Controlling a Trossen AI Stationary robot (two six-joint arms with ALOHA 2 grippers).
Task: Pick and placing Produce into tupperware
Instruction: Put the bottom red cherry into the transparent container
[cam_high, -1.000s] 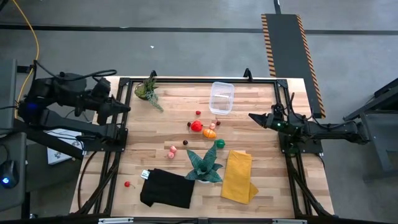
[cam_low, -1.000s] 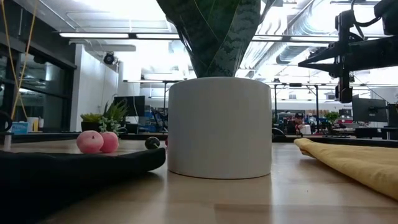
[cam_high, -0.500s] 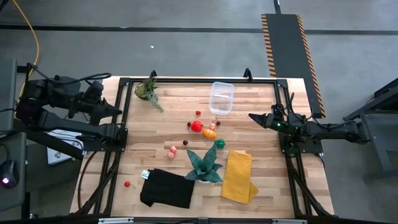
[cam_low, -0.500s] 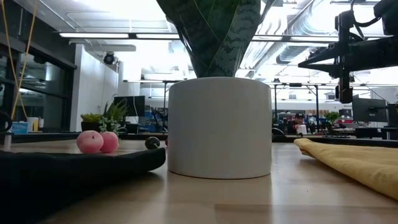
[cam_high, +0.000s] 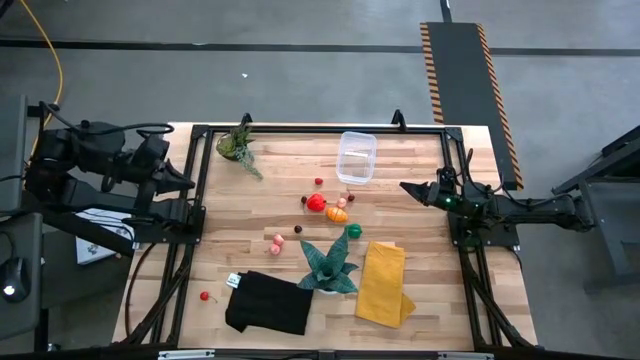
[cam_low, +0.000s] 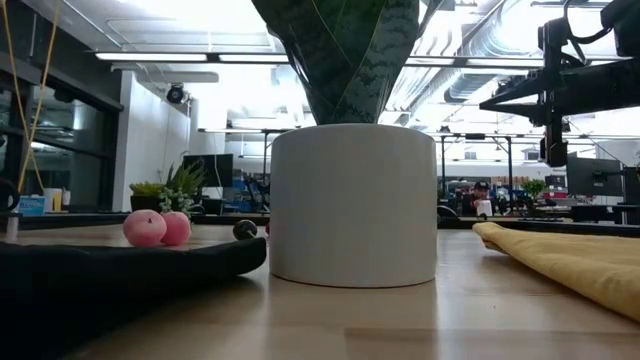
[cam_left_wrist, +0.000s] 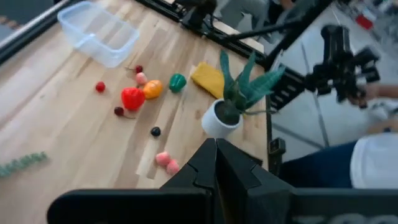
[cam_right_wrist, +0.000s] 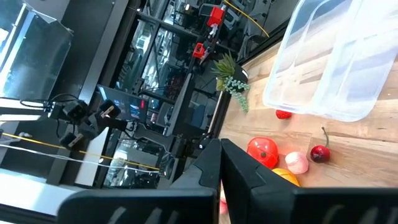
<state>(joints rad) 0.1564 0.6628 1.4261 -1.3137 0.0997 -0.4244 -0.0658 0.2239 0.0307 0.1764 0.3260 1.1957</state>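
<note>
Pre-grasp stage: toy produce lies scattered mid-table near the empty clear tupperware; left gripper and right gripper, both closed and empty, must open before reaching.

A teal spiky plant in a white pot stands between a black cloth and a folded yellow cloth on the wooden worktop; a small leafy plant sits at a far corner.
</note>
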